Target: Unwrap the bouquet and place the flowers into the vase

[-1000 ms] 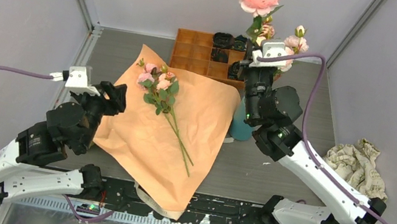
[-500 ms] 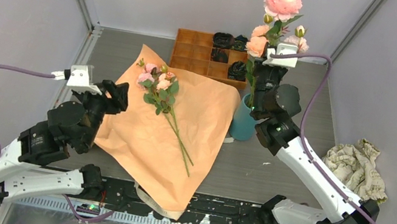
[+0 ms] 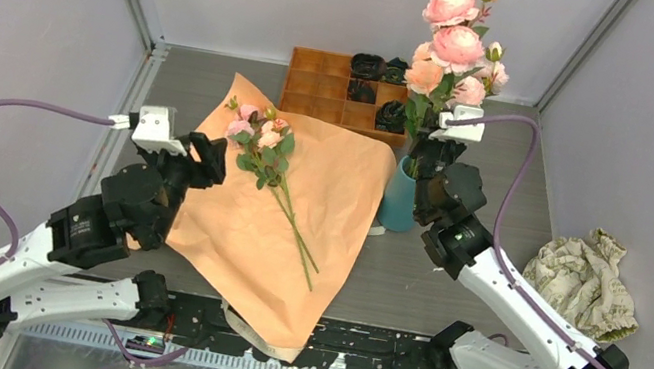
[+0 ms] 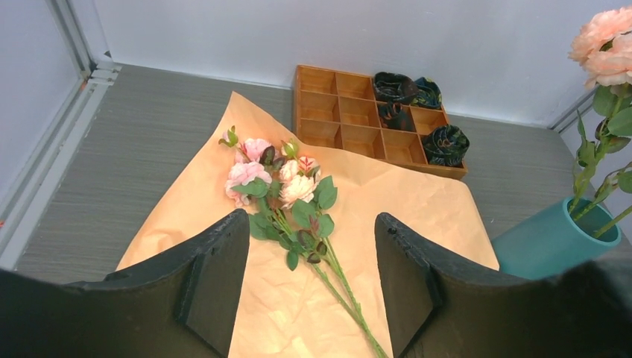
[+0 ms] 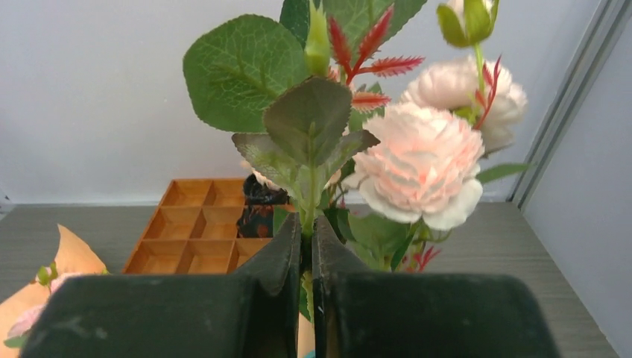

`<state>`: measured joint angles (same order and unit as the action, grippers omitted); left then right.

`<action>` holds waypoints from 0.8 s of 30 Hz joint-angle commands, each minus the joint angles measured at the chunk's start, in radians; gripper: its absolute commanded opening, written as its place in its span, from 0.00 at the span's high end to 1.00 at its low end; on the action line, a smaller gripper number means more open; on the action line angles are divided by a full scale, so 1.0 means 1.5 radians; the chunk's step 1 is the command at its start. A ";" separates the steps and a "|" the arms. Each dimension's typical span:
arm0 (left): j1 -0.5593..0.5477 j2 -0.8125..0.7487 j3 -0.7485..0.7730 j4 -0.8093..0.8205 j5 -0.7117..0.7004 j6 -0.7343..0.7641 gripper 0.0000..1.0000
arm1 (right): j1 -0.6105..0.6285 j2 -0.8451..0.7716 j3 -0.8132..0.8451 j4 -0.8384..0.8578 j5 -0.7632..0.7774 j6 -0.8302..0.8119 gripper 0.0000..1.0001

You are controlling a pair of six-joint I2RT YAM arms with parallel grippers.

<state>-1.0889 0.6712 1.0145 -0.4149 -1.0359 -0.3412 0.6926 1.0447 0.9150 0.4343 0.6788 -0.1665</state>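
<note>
Wrapping paper (image 3: 339, 209): peach-orange sheet, creased, spread flat in the middle of the table.
Tray (image 3: 317, 72): orange-brown, square compartments, at the far edge; dark rolled bundles sit in its right cells.
Tall flowers (image 3: 456, 47): round pink and peach blooms with broad green leaves, upright, stems going down into the vase. My right pincer (image 5: 306, 231) is clenched on the stems just above the vase mouth.
Cloth (image 3: 586, 276): cream, crumpled, by the right wall.
Loose flowers (image 3: 265, 141): small pink blooms on thin green stems, lying on the paper just beyond my left pincer (image 4: 311, 221), which is released and holds nothing.
Vase (image 3: 397, 207): teal, matte, narrow cylinder, at the paper's right edge.
</note>
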 commanded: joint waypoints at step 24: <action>0.013 0.156 0.009 0.165 0.130 -0.054 0.03 | 0.001 -0.266 -0.036 -0.182 -0.016 0.143 0.01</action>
<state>-1.0836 0.8890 1.0004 -0.3119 -0.9184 -0.3969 0.6926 0.6914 0.7937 0.2001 0.6720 0.0017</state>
